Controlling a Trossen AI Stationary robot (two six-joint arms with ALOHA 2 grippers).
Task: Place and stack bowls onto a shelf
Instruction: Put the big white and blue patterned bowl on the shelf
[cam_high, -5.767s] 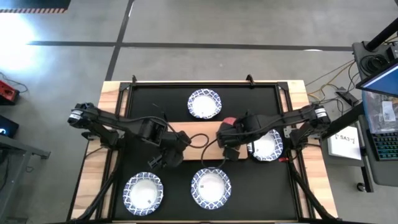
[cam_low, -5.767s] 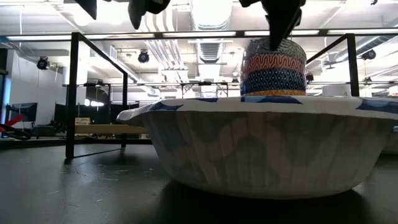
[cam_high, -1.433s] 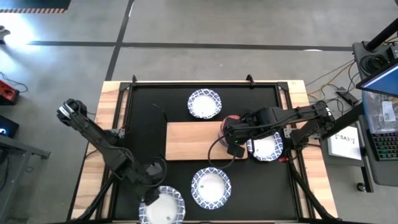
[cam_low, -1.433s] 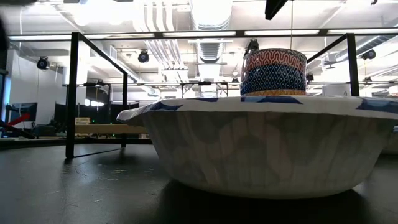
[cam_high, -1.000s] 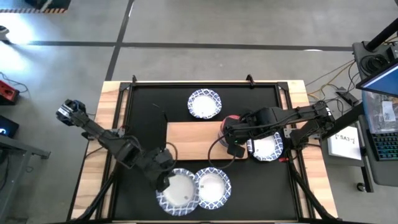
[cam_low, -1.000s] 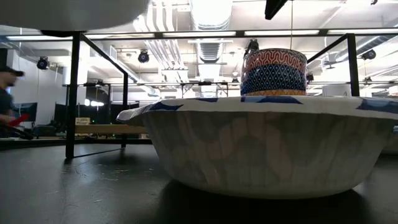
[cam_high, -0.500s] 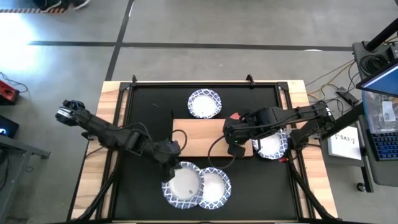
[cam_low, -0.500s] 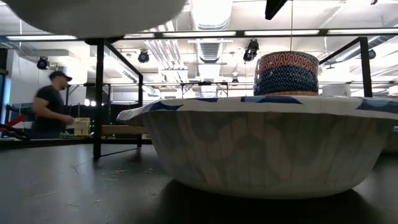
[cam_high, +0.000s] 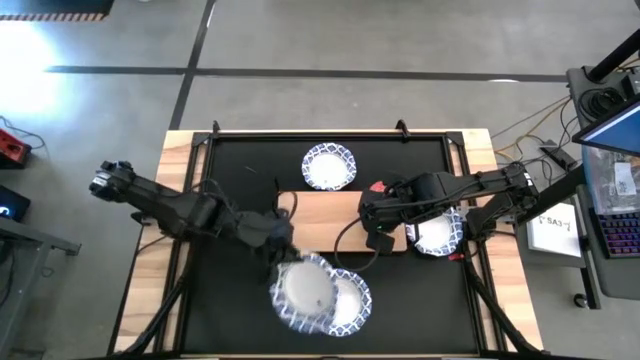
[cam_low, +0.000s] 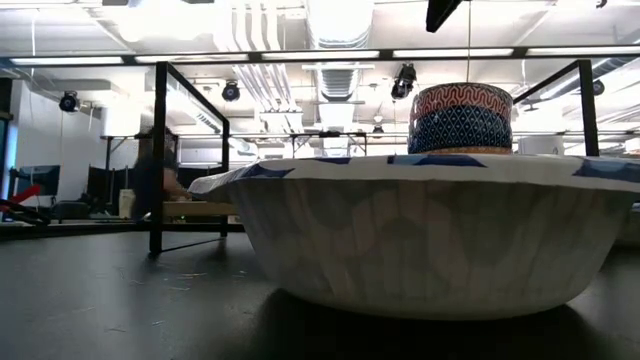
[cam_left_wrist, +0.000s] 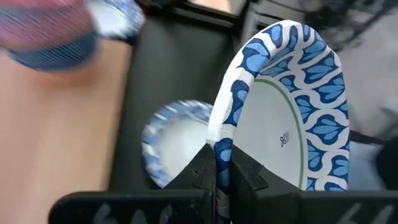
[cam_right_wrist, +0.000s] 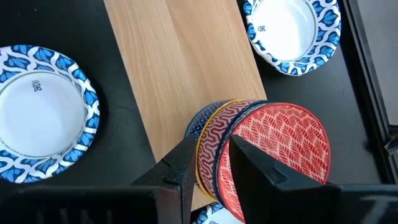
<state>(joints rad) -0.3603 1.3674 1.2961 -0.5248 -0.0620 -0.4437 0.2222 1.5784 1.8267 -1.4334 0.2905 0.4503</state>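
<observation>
Bright, even light falls from ceiling strip lights (cam_low: 330, 52), which flare white. The floor (cam_high: 40, 60) glares beyond the left arm. Motion blur smears the carried bowl (cam_high: 305, 290) and a distant person (cam_low: 150, 180).

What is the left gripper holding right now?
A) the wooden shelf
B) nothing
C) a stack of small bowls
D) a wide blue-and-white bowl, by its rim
D: the left gripper is shut on the rim of a wide blue-and-white bowl, carried above another such bowl on the table.
</observation>
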